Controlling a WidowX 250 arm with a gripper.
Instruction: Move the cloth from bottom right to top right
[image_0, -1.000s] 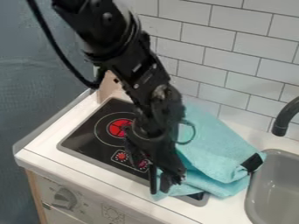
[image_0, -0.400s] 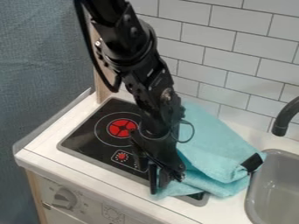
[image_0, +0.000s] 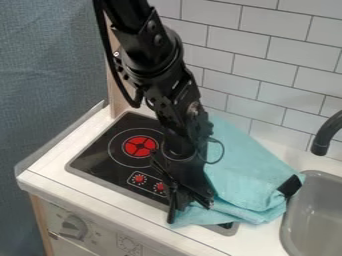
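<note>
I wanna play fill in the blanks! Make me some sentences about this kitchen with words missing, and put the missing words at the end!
The black gripper is down at the soft, blue-green ____.
The middle of the round burner is coloured ____.
The black tap is by the grey ____.
The wall behind the counter is covered in white ____.

Missing words: cloth; red; sink; tiles.
</note>
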